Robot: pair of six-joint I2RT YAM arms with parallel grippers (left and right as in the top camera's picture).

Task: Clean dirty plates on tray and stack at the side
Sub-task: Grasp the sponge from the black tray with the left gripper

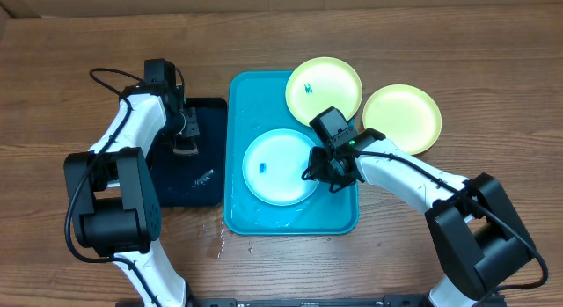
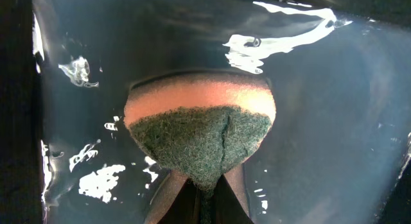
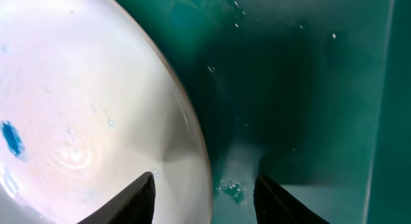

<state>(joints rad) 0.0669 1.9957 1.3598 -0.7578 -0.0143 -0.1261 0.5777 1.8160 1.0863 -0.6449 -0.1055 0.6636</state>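
Note:
A light cyan plate (image 1: 277, 166) with a small blue smear lies in the cyan-blue tray (image 1: 339, 215). In the right wrist view its pale surface (image 3: 83, 108) fills the left, over the wet tray floor (image 3: 302, 89). My right gripper (image 1: 321, 171) is open at the plate's right edge: one finger (image 3: 138, 201) is over the plate, the other (image 3: 276, 201) over the tray, and the rim runs between them untouched. A yellow-green plate (image 1: 324, 87) with a blue smear overlaps the tray's far right corner. My left gripper (image 1: 185, 135) is shut on an orange and green sponge (image 2: 200, 131).
The sponge hangs over a narrow black tray (image 1: 198, 188) left of the blue one, its floor wet and glossy (image 2: 334, 121). A second yellow-green plate (image 1: 402, 118) lies on the wooden table to the right. Water drops (image 1: 220, 241) sit near the tray's front left corner.

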